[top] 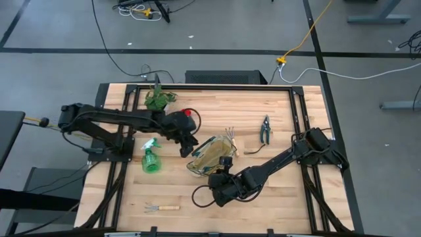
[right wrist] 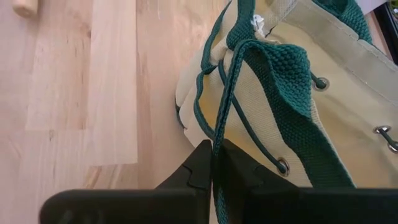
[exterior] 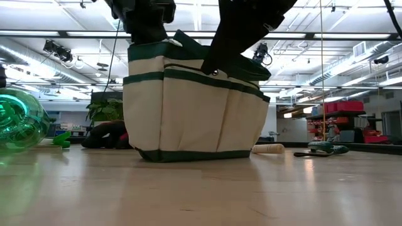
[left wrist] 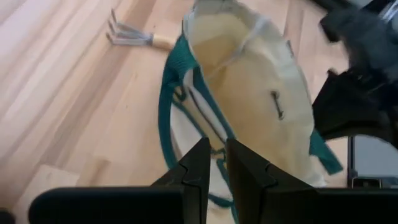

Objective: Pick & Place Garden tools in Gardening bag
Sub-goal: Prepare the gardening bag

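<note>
Gardening bag [top: 212, 157] stands mid-table [top: 296, 191]; right tool [right wrist: 213, 163] is clamped on its green trim, left tool [left wrist: 214, 163] nearly together over its rim. Spray bottle [top: 152, 158], shears [top: 265, 129] and forks [top: 161, 208] remain outside: nothing visibly packed

Beige gardening bag [top: 212, 157] upright mid-table; spray bottle [top: 152, 158], hand forks [top: 162, 208], shears [top: 265, 130], gloves [top: 189, 113] scattered around.

Bright, even light came from ceiling strips [exterior: 94, 34] overhead. The worktop [exterior: 201, 188] showed soft glare in the low view, and its near edge was blurred.
</note>
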Controlling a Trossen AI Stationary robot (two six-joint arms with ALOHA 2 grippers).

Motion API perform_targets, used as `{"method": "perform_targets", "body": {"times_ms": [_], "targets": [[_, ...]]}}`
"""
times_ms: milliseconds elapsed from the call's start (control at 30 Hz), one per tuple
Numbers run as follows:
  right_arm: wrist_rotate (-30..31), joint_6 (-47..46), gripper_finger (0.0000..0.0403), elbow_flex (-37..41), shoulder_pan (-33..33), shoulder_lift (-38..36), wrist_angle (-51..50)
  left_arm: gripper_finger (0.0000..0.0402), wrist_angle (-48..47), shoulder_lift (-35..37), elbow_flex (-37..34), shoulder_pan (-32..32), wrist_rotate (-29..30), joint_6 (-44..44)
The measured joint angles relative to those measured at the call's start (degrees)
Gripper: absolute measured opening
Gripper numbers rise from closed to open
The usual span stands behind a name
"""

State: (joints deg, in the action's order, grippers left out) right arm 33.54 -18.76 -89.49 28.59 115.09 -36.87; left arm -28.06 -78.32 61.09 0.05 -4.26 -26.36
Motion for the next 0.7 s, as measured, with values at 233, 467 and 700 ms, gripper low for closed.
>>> {"method": "perform_targets", "body": {"times_ms": [233,467,700], "targets": [[-0.1,0.0,0.0029,0.0,0.0,0.0,-0.1,0.0065,-4.4,-5.3,5.9,-0.3,-0.6,0.1],[-0.1,0.0,0.0029,0.0,0.0,0.0,-0.2,0.0131,-5.1,-7.0,8.0,-0.3,-3.0,-0.3],[-0.1,0.2,0.0029,0.0,0.0,0.0,0.0,0.0186,-5.0,-7.0,8.0,-0.3,-0.7,-2.1]]}}
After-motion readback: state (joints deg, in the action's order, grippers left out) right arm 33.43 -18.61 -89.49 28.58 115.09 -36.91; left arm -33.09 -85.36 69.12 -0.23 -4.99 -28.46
